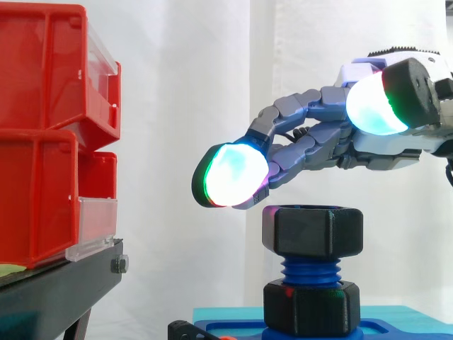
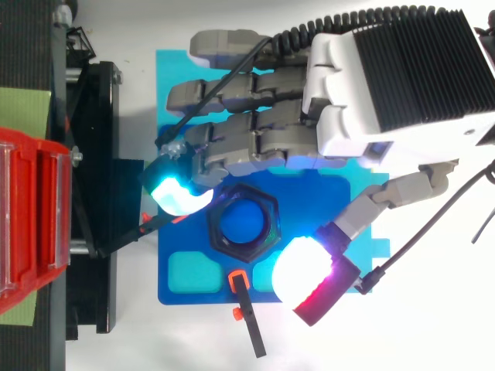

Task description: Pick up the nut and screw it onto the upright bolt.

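Observation:
A black hexagonal nut sits on top of the upright blue threaded bolt, above a second black nut at the bolt's foot. From above, the nut shows as a black hexagon ring with the blue bolt end inside. My hand hovers just above and beside the nut, open, fingers stretched out and apart from it. One glowing fingertip hangs left of and above the nut; the thumb pad is on its other side. Nothing is held.
The bolt stands on a blue base plate with cyan recesses. Red bins on a black stand rise at the left. A small black tool with orange parts lies at the plate's near edge.

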### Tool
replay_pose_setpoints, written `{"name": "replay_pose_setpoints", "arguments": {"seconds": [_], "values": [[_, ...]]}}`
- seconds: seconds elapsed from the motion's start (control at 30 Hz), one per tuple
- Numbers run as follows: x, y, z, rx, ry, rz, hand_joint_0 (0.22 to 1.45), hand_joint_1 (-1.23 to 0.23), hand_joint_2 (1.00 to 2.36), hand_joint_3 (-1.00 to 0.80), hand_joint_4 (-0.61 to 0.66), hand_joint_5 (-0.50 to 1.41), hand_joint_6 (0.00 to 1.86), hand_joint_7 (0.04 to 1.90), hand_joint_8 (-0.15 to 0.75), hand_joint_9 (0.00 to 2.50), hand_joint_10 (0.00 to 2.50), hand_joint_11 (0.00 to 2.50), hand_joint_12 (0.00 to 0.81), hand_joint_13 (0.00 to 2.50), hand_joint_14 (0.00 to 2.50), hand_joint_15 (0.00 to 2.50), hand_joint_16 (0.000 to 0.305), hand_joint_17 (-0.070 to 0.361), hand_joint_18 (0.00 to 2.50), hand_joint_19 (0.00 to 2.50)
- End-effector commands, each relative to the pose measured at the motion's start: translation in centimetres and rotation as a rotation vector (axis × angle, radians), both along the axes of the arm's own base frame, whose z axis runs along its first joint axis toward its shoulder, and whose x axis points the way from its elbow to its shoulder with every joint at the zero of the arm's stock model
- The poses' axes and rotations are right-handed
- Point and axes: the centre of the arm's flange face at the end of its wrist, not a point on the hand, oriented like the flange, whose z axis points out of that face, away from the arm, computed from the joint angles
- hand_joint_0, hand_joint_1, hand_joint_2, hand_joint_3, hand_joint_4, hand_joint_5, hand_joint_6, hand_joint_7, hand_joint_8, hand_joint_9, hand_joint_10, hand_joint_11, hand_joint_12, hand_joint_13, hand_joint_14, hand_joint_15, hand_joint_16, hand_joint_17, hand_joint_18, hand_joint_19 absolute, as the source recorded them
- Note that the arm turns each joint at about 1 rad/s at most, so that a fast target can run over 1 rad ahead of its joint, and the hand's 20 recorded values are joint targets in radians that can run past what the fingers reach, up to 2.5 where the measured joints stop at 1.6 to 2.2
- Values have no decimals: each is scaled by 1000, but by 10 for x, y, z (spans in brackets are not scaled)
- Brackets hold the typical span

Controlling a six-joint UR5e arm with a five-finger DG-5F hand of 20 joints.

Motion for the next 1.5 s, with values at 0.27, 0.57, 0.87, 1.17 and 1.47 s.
{"name": "replay_pose_setpoints", "arguments": {"seconds": [0.27, 0.57, 0.87, 1.17, 1.47], "values": [[0, 0, -2, 5, 7, -10, 450, -248, 1000, -500, 155, -166, 502, 665, 244, 465, 0, 0, 345, 161, 0, 0, 44, 98, 0, 0], [1, 5, -2, 19, 7, -13, 449, -194, 1000, -500, 172, -152, 502, 699, 248, 487, 0, 0, 347, 168, 0, 0, 44, 99, 0, 0], [1, 10, -1, 20, 9, -19, 452, -187, 1000, -500, 190, -133, 502, 754, 254, 511, 0, 0, 344, 182, 0, 0, 44, 98, 0, 0], [-1, 14, -6, 19, 40, -15, 448, -181, 1000, -500, 191, -125, 503, 775, 254, 526, 0, 0, 344, 186, 0, 0, 44, 99, 0, 0], [1, 14, -16, 27, 53, -18, 449, -180, 1000, -500, 197, -125, 503, 779, 254, 534, 0, 0, 343, 199, 0, 0, 44, 99, 0, 0]]}}
